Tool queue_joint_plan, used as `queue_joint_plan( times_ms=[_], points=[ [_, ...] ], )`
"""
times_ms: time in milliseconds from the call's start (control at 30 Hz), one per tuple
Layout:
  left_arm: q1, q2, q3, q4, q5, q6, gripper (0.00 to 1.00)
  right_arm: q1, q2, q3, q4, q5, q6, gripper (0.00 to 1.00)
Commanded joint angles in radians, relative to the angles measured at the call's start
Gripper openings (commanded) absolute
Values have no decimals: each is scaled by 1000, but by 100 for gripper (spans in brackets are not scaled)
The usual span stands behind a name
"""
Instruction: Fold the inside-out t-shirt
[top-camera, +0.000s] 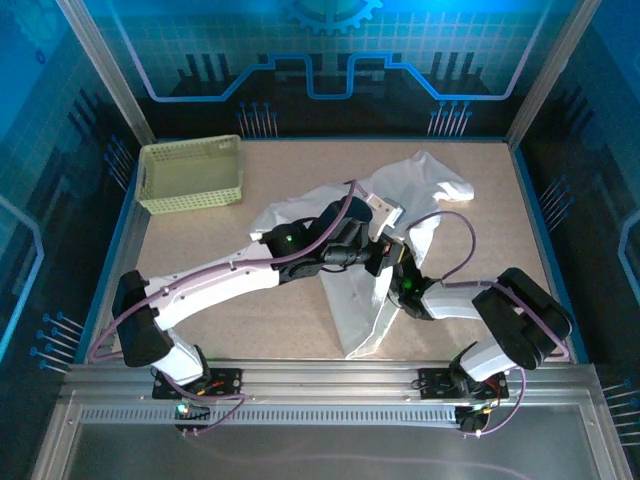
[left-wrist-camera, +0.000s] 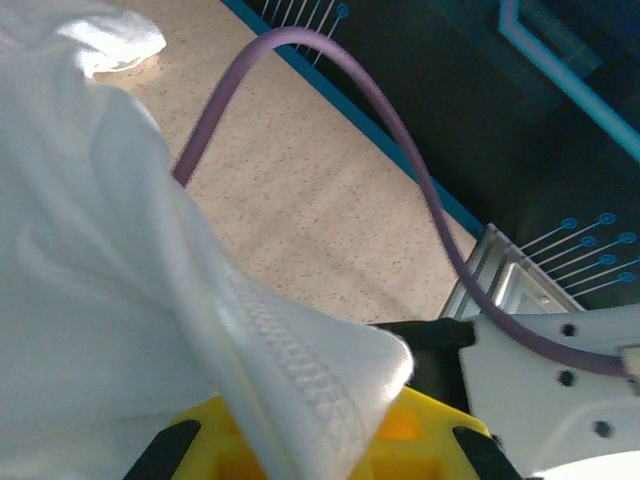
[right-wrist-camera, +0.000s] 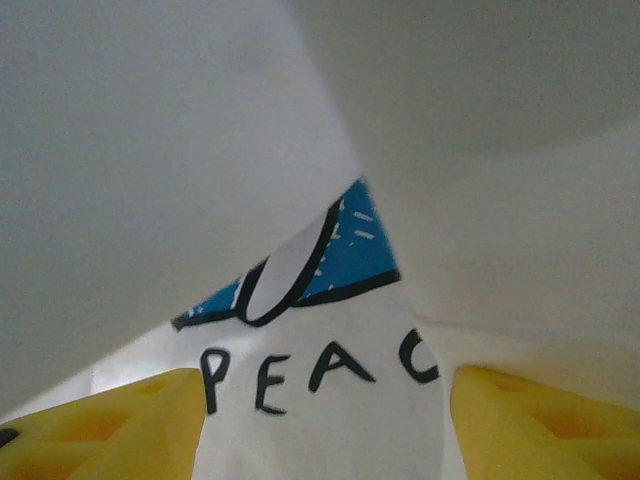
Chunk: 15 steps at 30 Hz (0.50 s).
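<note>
While the t-shirt lies bunched mid-right on the speckled table, no fold is made yet; flattening and every fold are left, I'd say. Soft white knit, creased. Lattice plastic basket well apart. Left gripper clenched on the stitched hem. Right gripper jaws apart, blue-and-black print between them.

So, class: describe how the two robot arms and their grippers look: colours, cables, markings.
The left arm and the right arm both have white shells with black joints and bases. A purple cable loops along each, and a small green light glows on each. The fingers are yellow.
</note>
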Motion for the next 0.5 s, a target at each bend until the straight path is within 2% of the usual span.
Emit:
queue_joint_plan(
  times_ms=[0, 333, 467],
  points=[
    [-28, -16, 62, 55, 61, -33, 5, -45, 27, 33, 34, 38, 72, 68],
    [-66, 38, 199, 70, 62, -67, 4, -64, 138, 143, 22, -20, 99, 75],
    [-76, 58, 227, 78, 77, -76, 4, -94, 197, 205, 6, -85, 114, 76]
  ],
)
